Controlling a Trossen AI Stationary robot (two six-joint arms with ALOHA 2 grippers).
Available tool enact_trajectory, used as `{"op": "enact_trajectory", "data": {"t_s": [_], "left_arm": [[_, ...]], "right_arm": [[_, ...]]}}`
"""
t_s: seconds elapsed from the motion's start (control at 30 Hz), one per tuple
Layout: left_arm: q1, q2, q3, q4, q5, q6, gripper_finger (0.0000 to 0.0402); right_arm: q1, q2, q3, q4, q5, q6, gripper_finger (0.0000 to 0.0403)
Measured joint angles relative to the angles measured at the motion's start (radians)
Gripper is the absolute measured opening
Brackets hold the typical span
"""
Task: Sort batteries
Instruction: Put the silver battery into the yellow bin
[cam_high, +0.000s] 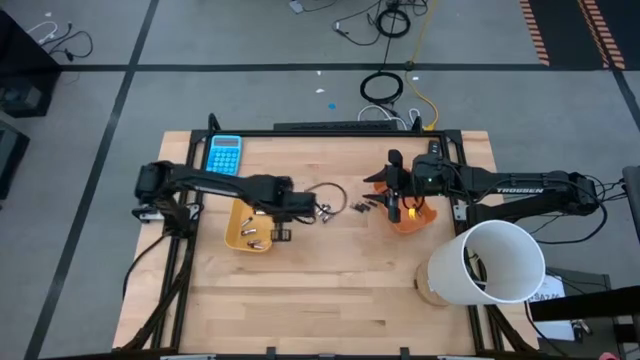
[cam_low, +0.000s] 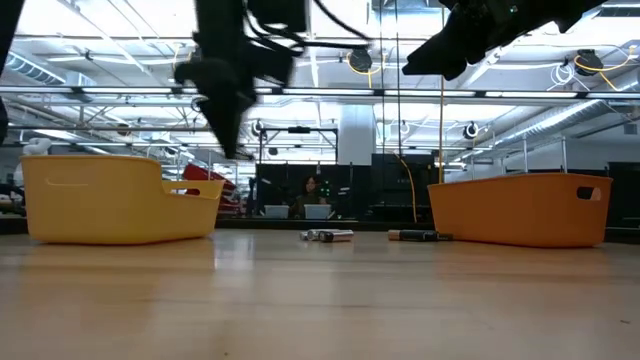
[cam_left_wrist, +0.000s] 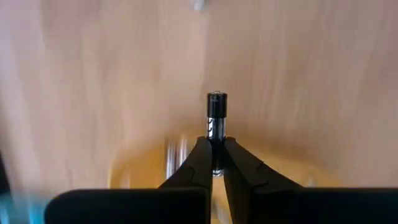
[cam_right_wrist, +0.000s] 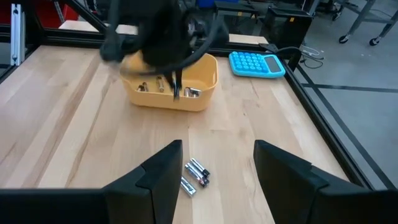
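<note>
My left fingers (cam_left_wrist: 212, 163) are pinched tight on a dark battery (cam_left_wrist: 216, 118), which stands out straight beyond their tips; below them sits the yellow tray (cam_high: 245, 226) with several batteries already in it (cam_right_wrist: 166, 86); my right fingers (cam_right_wrist: 217, 177) stand spread and hold nothing, hanging above the orange tray (cam_high: 412, 217); just ahead of them a few loose batteries (cam_right_wrist: 194, 175) lie on the wooden worktop (cam_high: 330, 270), between the two trays; a blue calculator (cam_high: 225, 154) rests beyond the yellow tray.

Robotics lab: floor cables (cam_high: 385, 20), workstations.
</note>
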Motion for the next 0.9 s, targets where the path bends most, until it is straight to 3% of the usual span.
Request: {"op": "enact_trajectory", "data": {"t_s": [0.1, 0.2, 0.37, 0.5, 0.63, 0.73, 0.9], "left_arm": [[0.003, -0.057, 0.0, -0.19, -0.017, -0.159, 0.0033], [-0.011, -0.07, -0.014, -0.208, -0.084, -0.234, 0.0067], [-0.034, -0.069, -0.029, -0.218, -0.082, -0.259, 0.0161], [-0.022, -0.061, -0.031, -0.188, -0.147, -0.198, 0.0223], [0.003, -0.062, -0.031, 0.09, -0.173, -0.099, 0.0241], [0.02, -0.034, -0.028, 0.323, -0.132, -0.049, 0.0238], [0.03, 0.068, -0.03, 0.532, -0.13, 0.007, 0.0223]], "right_arm": [[0.0, 0.0, 0.0, 0.006, 0.0, 0.0, 0.0189], [0.0, 0.0, 0.0, 0.013, 0.0, 0.0, 0.0189], [0.0, 0.0, 0.0, 0.013, 0.0, 0.003, 0.0189], [0.0, 0.0, 0.0, 0.012, 0.001, 0.004, 0.0189], [0.0, 0.0, 0.0, 0.013, 0.001, 0.004, 0.0189], [0.0, 0.0, 0.0, 0.012, 0.002, 0.004, 0.0189], [0.0, 0.0, 0.0, -0.003, 0.002, 0.013, 0.0189]]}}
